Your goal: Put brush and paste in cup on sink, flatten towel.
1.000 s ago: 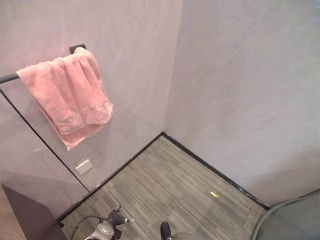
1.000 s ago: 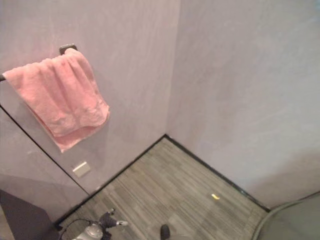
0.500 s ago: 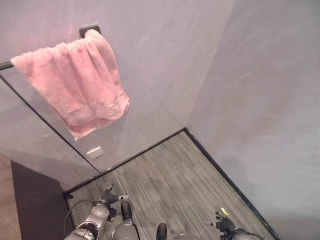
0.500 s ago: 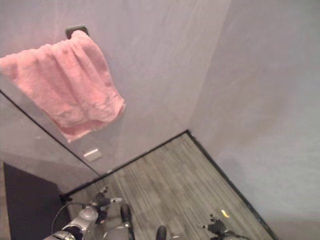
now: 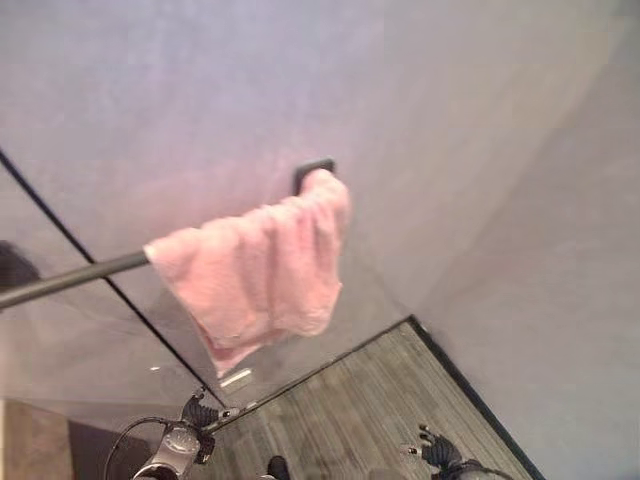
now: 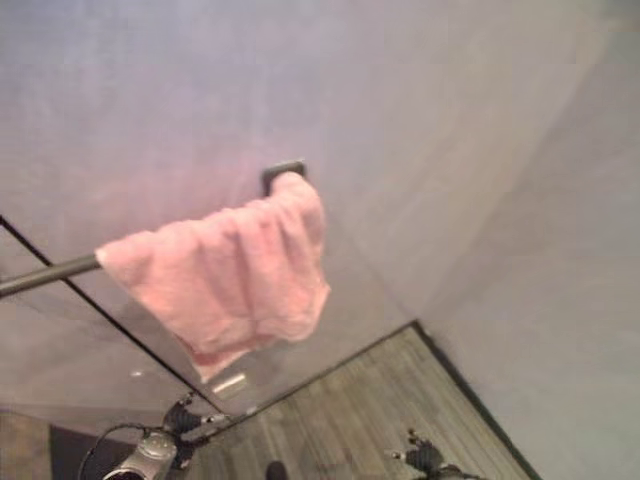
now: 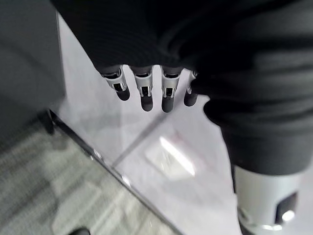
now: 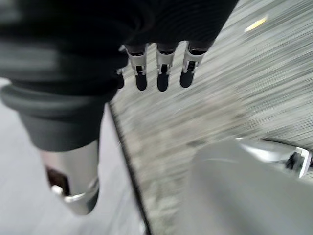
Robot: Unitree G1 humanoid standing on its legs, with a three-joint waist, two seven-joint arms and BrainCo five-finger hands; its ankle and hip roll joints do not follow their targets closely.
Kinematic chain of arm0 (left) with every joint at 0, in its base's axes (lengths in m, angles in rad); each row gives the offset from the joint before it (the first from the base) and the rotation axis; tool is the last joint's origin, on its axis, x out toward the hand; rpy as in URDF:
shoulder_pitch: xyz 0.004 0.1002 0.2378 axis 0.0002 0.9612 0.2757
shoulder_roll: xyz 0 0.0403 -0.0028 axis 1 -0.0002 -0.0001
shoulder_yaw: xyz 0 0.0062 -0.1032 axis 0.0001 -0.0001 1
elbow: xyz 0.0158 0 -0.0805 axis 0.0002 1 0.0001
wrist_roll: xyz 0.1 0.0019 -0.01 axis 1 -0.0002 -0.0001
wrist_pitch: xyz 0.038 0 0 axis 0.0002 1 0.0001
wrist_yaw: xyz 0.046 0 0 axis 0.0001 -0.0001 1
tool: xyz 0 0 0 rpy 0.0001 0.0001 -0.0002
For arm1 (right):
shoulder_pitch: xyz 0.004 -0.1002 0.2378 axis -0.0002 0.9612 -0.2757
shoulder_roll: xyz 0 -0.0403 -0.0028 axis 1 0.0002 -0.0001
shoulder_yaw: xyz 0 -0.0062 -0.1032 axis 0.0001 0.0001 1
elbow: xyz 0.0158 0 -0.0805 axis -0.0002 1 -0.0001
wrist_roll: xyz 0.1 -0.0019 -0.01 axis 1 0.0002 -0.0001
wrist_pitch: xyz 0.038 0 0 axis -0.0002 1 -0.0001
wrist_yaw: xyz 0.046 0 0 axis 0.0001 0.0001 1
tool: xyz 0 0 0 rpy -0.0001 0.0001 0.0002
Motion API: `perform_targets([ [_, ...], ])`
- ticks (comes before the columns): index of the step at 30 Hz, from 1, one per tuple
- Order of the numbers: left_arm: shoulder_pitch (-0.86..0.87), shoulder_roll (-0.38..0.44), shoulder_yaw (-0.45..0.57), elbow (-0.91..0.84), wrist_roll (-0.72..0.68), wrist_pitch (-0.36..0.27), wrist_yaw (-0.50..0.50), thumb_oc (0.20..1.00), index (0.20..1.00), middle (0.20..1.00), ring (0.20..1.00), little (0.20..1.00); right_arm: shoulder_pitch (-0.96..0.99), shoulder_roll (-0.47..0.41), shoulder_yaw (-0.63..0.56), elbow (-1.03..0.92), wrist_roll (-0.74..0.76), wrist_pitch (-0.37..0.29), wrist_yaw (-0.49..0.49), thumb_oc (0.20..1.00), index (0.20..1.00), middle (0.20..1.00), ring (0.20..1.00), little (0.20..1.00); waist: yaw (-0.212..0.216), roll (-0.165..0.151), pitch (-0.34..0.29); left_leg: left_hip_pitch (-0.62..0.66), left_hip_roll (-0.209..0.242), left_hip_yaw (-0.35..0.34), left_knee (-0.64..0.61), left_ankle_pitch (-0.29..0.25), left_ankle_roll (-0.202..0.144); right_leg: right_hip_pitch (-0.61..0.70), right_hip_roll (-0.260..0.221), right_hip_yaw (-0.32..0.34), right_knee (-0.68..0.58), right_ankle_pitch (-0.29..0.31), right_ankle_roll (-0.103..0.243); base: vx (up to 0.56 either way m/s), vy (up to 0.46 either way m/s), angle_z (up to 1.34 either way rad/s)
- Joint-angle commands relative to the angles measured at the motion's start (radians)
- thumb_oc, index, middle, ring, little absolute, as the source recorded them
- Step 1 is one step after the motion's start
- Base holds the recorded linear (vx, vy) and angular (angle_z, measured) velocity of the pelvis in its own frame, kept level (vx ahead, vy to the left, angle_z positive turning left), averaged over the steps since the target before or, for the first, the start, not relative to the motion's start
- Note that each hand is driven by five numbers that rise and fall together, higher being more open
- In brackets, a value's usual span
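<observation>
Your left hand (image 5: 198,413) and right hand (image 5: 432,450) hang low with fingers relaxed, holding nothing; the towel (image 5: 258,270) is bunched on the rail (image 5: 70,281), well above both

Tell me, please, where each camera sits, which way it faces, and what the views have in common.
Left eye view: on the head, facing the wall corner; pink towel bunched on the dark rail; left hand and right hand low.
Right eye view: beside it, same scene.
Left wrist view: along the left hand's relaxed fingers toward wall and floor edge.
Right wrist view: along the right hand's relaxed fingers toward the striped floor.
Shared: both eyes show towel, rail, hands.
</observation>
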Motion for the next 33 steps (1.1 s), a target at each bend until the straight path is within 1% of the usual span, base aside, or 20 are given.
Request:
perform_targets([
  [1,-0.008,0.034,0.012,-0.006,0.036,-0.025,-0.006,1.000,1.000,1.000,1.000,1.000,-0.004,-0.035,0.006,-0.039,0.034,-0.046,0.002,1.000,1.000,1.000,1.000,1.000,-0.014,-0.017,0.018,-0.079,0.041,-0.028,0.073,0.027,-0.105,0.064,0.058,0.020,-0.255,0.199,0.005,0.15,0.049,0.57],
  [2,-0.009,0.032,0.008,0.005,0.043,-0.025,-0.008,1.000,1.000,1.000,1.000,1.000,0.007,-0.044,0.007,-0.063,0.036,-0.046,0.005,1.000,1.000,1.000,1.000,1.000,-0.026,-0.021,0.025,-0.063,0.031,-0.052,0.077,0.020,-0.105,0.075,0.066,0.030,-0.271,0.181,0.004,0.24,0.036,1.00],
  [4,-0.001,0.021,-0.011,0.005,0.063,-0.025,-0.003,1.000,1.000,1.000,1.000,1.000,0.012,-0.064,0.003,-0.076,0.038,-0.048,0.003,1.000,1.000,1.000,1.000,1.000,-0.022,-0.040,0.028,-0.050,0.009,-0.078,0.079,0.012,-0.102,0.120,0.062,0.036,-0.327,0.205,0.005,0.14,-0.026,1.27],
  [7,0.029,0.019,-0.006,-0.017,0.064,-0.026,-0.004,1.000,1.000,1.000,1.000,1.000,0.006,-0.080,-0.003,-0.075,0.029,-0.047,0.001,1.000,1.000,1.000,1.000,1.000,-0.002,-0.048,0.018,-0.049,0.010,-0.069,0.063,0.015,-0.108,0.152,0.051,0.008,-0.387,0.213,0.008,0.03,-0.074,0.48],
  [8,0.081,0.029,0.020,-0.071,0.037,-0.030,-0.017,1.000,1.000,1.000,1.000,1.000,0.010,-0.108,-0.017,-0.091,0.021,-0.047,0.001,1.000,1.000,1.000,1.000,1.000,0.024,-0.049,0.009,-0.061,0.018,-0.075,0.051,0.032,-0.121,0.176,0.056,-0.013,-0.452,0.193,0.003,0.02,-0.119,-0.19],
  [10,0.103,0.038,0.022,-0.103,0.039,-0.031,-0.023,1.000,1.000,1.000,1.000,1.000,0.019,-0.124,-0.025,-0.116,0.017,-0.048,0.002,1.000,1.000,1.000,1.000,1.000,0.029,-0.050,0.007,-0.068,0.021,-0.083,0.051,0.039,-0.126,0.184,0.058,-0.025,-0.467,0.179,-0.004,-0.01,-0.124,-0.16],
  [12,0.151,0.071,0.029,-0.159,0.055,-0.032,-0.036,1.000,1.000,1.000,1.000,1.000,0.047,-0.175,-0.054,-0.204,0.025,-0.057,0.014,1.000,1.000,1.000,1.000,1.000,0.042,-0.056,0.025,-0.106,0.029,-0.111,0.060,0.064,-0.144,0.195,0.073,-0.042,-0.499,0.142,-0.026,-0.09,-0.174,0.26],
  [15,0.157,0.087,0.036,-0.162,0.059,-0.032,-0.043,1.000,1.000,1.000,1.000,1.000,0.060,-0.198,-0.065,-0.235,0.032,-0.063,0.018,1.000,1.000,1.000,1.000,1.000,0.050,-0.060,0.043,-0.144,0.032,-0.139,0.069,0.090,-0.160,0.194,0.077,-0.063,-0.521,0.133,-0.037,-0.14,-0.150,0.42],
  [16,0.161,0.099,0.035,-0.179,0.064,-0.038,-0.044,1.000,1.000,1.000,1.000,1.000,0.062,-0.216,-0.078,-0.262,0.049,-0.068,0.019,1.000,1.000,1.000,1.000,1.000,0.060,-0.054,0.062,-0.186,0.034,-0.169,0.061,0.129,-0.184,0.186,0.079,-0.093,-0.550,0.131,-0.043,-0.19,-0.145,0.35],
  [18,0.156,0.111,0.029,-0.192,0.068,-0.042,-0.041,1.000,1.000,1.000,1.000,1.000,0.059,-0.231,-0.082,-0.275,0.060,-0.070,0.022,1.000,1.000,1.000,1.000,1.000,0.064,-0.041,0.071,-0.220,0.038,-0.210,0.023,0.172,-0.204,0.170,0.080,-0.123,-0.572,0.132,-0.050,-0.21,-0.144,0.57],
  [20,0.149,0.123,0.021,-0.221,0.068,-0.051,-0.036,1.000,1.000,1.000,1.000,1.000,0.034,-0.249,-0.078,-0.277,0.057,-0.071,0.014,1.000,1.000,1.000,1.000,1.000,0.075,-0.032,0.088,-0.255,0.044,-0.278,0.004,0.203,-0.228,0.144,0.073,-0.139,-0.571,0.139,-0.053,-0.15,-0.068,0.53],
  [21,0.149,0.123,0.021,-0.221,0.068,-0.050,-0.036,1.000,1.000,1.000,1.000,1.000,0.033,-0.248,-0.077,-0.276,0.057,-0.072,0.014,1.000,1.000,1.000,1.000,1.000,0.073,-0.032,0.088,-0.257,0.044,-0.280,0.004,0.204,-0.228,0.143,0.073,-0.142,-0.570,0.138,-0.053,-0.23,-0.046,0.53],
  [22,0.142,0.134,0.015,-0.260,0.066,-0.050,-0.037,1.000,1.000,1.000,1.000,1.000,0.008,-0.264,-0.088,-0.266,0.050,-0.075,0.000,1.000,1.000,1.000,1.000,1.000,0.061,-0.031,0.103,-0.240,0.063,-0.253,0.019,0.176,-0.227,0.111,0.043,-0.178,-0.564,0.157,-0.047,-0.17,-0.023,0.49],
  [23,0.142,0.133,0.015,-0.261,0.066,-0.049,-0.038,1.000,1.000,1.000,1.000,1.000,0.008,-0.264,-0.088,-0.266,0.050,-0.075,0.000,1.000,1.000,1.000,1.000,1.000,0.060,-0.030,0.102,-0.242,0.063,-0.254,0.019,0.177,-0.227,0.109,0.044,-0.179,-0.565,0.159,-0.047,-0.25,0.004,0.61],
  [24,0.153,0.133,0.022,-0.288,0.073,-0.051,-0.045,1.000,1.000,1.000,1.000,1.000,0.019,-0.264,-0.109,-0.292,0.050,-0.071,-0.006,1.000,1.000,1.000,1.000,1.000,0.048,-0.034,0.090,-0.205,0.074,-0.220,0.042,0.138,-0.213,0.096,0.026,-0.199,-0.575,0.170,-0.043,-0.08,0.027,0.67],
  [25,0.154,0.133,0.022,-0.289,0.073,-0.051,-0.046,1.000,1.000,1.000,1.000,1.000,0.020,-0.264,-0.109,-0.294,0.050,-0.070,-0.006,1.000,1.000,1.000,1.000,1.000,0.049,-0.034,0.091,-0.204,0.074,-0.220,0.043,0.135,-0.213,0.098,0.026,-0.198,-0.575,0.169,-0.043,-0.13,0.033,0.87],
  [27,0.166,0.142,0.016,-0.330,0.084,-0.057,-0.057,1.000,1.000,1.000,1.000,1.000,0.035,-0.273,-0.130,-0.331,0.058,-0.076,-0.012,1.000,1.000,1.000,1.000,1.000,0.029,-0.038,0.081,-0.118,0.069,-0.233,0.099,0.039,-0.201,0.086,0.007,-0.197,-0.586,0.186,-0.048,-0.13,0.050,0.49],
  [29,0.169,0.143,0.015,-0.338,0.085,-0.058,-0.058,1.000,1.000,1.000,1.000,1.000,0.048,-0.274,-0.141,-0.353,0.055,-0.077,-0.014,1.000,1.000,1.000,1.000,1.000,0.019,-0.033,0.071,-0.092,0.077,-0.227,0.081,0.034,-0.204,0.083,0.005,-0.202,-0.592,0.189,-0.046,-0.07,0.114,-0.07],
  [30,0.161,0.139,0.008,-0.352,0.089,-0.059,-0.057,1.000,1.000,1.000,1.000,1.000,0.055,-0.271,-0.160,-0.357,0.056,-0.080,-0.024,1.000,1.000,1.000,1.000,1.000,0.005,-0.018,0.056,-0.067,0.094,-0.204,0.042,0.043,-0.212,0.085,0.003,-0.210,-0.600,0.190,-0.040,-0.01,0.197,0.14],
  [33,0.168,0.140,0.007,-0.368,0.096,-0.058,-0.056,1.000,1.000,1.000,1.000,1.000,0.055,-0.274,-0.166,-0.365,0.050,-0.076,-0.029,1.000,1.000,1.000,1.000,1.000,0.003,-0.008,0.046,-0.054,0.094,-0.193,0.015,0.039,-0.209,0.095,0.006,-0.199,-0.597,0.188,-0.036,0.03,0.165,0.18],
])
